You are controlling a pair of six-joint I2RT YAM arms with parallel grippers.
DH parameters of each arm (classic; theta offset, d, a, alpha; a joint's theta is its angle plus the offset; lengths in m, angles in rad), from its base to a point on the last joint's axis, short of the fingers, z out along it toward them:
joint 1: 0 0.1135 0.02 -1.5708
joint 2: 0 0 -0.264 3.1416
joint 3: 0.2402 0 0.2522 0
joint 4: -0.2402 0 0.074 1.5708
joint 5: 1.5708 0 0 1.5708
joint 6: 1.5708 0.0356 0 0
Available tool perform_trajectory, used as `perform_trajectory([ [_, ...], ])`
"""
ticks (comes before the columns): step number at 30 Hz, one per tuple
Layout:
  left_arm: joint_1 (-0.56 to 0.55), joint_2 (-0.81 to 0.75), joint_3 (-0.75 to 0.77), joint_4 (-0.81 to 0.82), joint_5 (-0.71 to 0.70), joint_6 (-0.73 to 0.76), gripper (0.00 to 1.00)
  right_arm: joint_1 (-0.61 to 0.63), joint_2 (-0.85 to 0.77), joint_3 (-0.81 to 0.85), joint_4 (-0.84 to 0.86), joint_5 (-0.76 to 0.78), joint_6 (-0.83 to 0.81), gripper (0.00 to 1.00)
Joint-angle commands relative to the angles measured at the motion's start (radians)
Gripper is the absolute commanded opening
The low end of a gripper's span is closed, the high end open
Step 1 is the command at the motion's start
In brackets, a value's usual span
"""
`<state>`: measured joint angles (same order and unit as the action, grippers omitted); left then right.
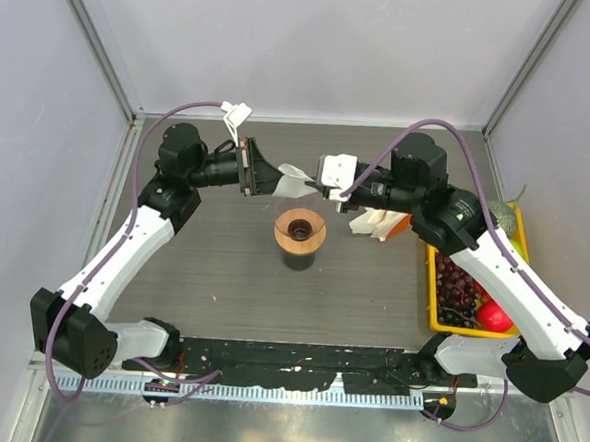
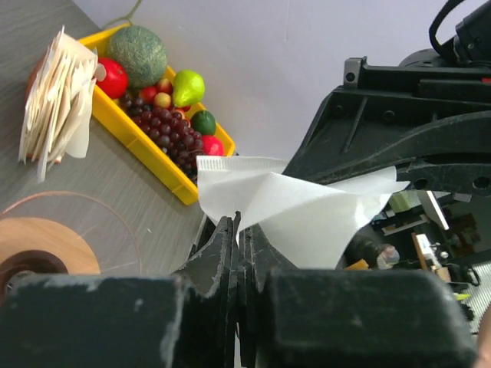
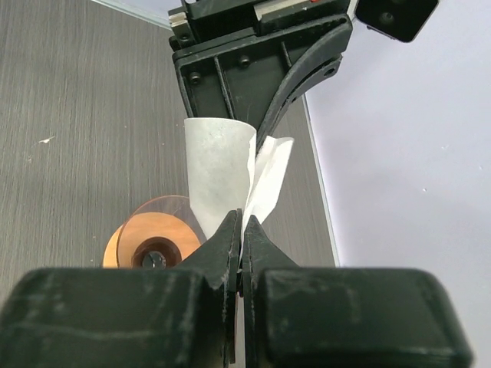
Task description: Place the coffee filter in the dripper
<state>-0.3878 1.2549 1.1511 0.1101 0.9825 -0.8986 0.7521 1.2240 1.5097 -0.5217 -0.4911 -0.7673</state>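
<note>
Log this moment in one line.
left gripper: shut on thin white paper coffee filter | right gripper: shut on it | clear dripper, tan wooden ring: empty

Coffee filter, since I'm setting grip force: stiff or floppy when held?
Probably floppy: the coffee filter creases and curls between the left gripper and right gripper. Likely very light, and may tear if both pull, being thin paper.

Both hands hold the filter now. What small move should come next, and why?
Probably open the right hand slightly while the left keeps hold. The left hand and right hand are each shut on the coffee filter, which hangs folded above the dripper, not yet inside it.
</note>
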Motion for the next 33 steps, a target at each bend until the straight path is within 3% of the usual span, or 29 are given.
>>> perform_trajectory([
  [1,-0.013,-0.054,0.015,-0.01,-0.033,0.035,0.04,0.009,0.011,0.05,0.046,-0.009,0.019,0.05],
  [4,-0.013,-0.072,0.004,-0.015,-0.047,0.039,0.35,0.007,0.005,0.047,0.035,-0.05,-0.009,0.05],
  [6,-0.014,-0.083,-0.002,-0.047,-0.065,0.062,0.35,0.009,-0.006,0.034,0.031,-0.076,-0.024,0.05],
  [7,-0.013,-0.086,-0.002,-0.055,-0.076,0.076,0.29,0.009,-0.009,0.029,0.034,-0.078,-0.024,0.05],
  [9,-0.013,-0.1,0.001,-0.094,-0.119,0.111,0.1,0.009,-0.004,0.04,0.029,-0.054,-0.003,0.28],
  [10,-0.013,-0.113,0.005,-0.134,-0.158,0.142,0.01,0.009,-0.001,0.05,0.014,-0.031,0.035,0.49],
  [12,-0.013,-0.147,0.012,-0.177,-0.263,0.209,0.0,0.001,0.011,0.093,-0.035,-0.009,0.097,0.73],
  [14,-0.013,-0.17,0.028,-0.22,-0.397,0.274,0.0,-0.02,0.014,0.129,-0.053,0.0,0.197,0.9],
  [16,-0.022,-0.181,0.058,-0.253,-0.508,0.346,0.0,-0.037,0.012,0.162,-0.054,0.005,0.311,0.97],
  [19,-0.078,-0.187,0.101,-0.282,-0.662,0.513,0.0,-0.049,0.023,0.227,0.0,0.031,0.484,0.96],
  [24,-0.2,-0.173,0.17,-0.297,-0.882,0.76,0.0,-0.054,0.09,0.343,0.092,0.149,0.565,0.96],
  [28,-0.22,-0.155,0.214,-0.294,-0.944,0.803,0.0,-0.045,0.164,0.438,0.017,0.193,0.574,0.96],
  [33,-0.263,-0.126,0.262,-0.314,-1.016,0.836,0.0,0.018,0.196,0.422,-0.037,0.29,0.534,0.96],
])
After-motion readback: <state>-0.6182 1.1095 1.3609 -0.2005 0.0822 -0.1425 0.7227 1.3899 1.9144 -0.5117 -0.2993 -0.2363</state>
